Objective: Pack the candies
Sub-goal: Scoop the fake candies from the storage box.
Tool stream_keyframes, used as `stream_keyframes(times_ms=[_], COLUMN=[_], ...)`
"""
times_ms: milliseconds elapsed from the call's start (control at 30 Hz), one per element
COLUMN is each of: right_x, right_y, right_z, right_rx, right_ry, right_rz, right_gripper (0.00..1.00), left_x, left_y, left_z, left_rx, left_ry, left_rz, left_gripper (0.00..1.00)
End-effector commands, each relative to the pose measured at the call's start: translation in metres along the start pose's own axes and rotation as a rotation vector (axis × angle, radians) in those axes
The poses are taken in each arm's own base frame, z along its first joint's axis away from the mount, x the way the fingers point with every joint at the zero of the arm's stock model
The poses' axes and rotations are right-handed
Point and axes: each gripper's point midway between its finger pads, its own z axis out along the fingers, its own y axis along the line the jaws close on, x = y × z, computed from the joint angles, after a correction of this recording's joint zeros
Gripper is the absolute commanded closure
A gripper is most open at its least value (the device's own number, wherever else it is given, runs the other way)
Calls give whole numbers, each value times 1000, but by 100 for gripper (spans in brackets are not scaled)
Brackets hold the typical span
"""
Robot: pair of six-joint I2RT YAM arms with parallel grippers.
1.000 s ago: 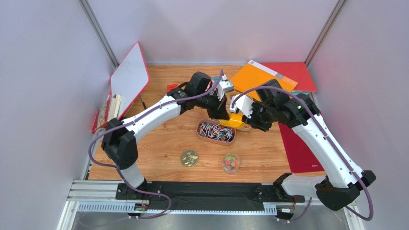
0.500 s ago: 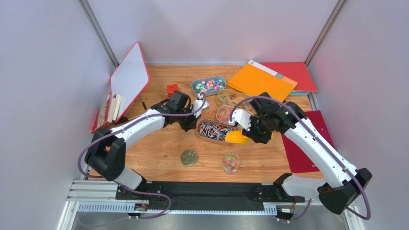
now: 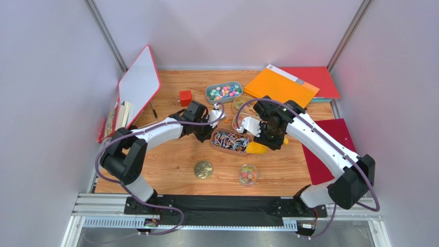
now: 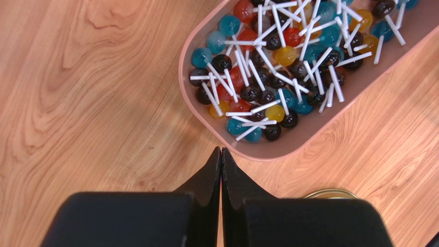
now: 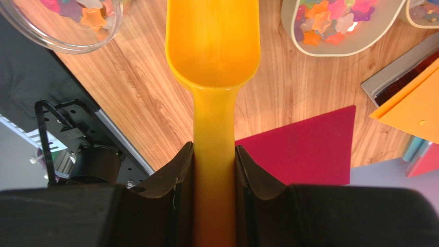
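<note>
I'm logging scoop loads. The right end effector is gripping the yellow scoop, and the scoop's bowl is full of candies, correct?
Not quite. The right end effector does grip the yellow scoop, but the scoop's bowl is empty, not full. The right wrist view shows only bare yellow plastic inside it.

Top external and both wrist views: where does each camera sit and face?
Top external: high behind both arms, which show whole, looking down on the table.
Left wrist: on that arm, facing down past the shut left pincer at the lollipop tray.
Right wrist: on that arm, facing along the yellow scoop in the right pincer.
Shared: top external also shows lollipop tray and yellow scoop.
</note>
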Motion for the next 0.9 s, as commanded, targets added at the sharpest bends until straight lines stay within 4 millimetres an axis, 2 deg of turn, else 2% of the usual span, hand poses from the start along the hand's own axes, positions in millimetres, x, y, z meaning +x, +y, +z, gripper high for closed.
stream_keyframes(times_ms=[0, 300, 600, 867], right_x=[-7, -9, 0, 2], right_y=[-22, -33, -28, -14], right_z=[-8, 2, 6, 17], right_rx=[74, 54, -13, -78], right_ry=[33, 152, 324, 359], right_rz=[-25, -57, -184, -217], right_gripper=[100, 100, 100, 100], left_x=[-21, -20, -28, -26], left_y=[-3, -20, -23, -26], left_z=[6, 12, 7, 7], left_rx=[51, 155, 162, 171], left_ry=[-43, -45, -81, -84], left_rz=[-17, -57, -62, -87], left_gripper=[100, 100, 100, 100])
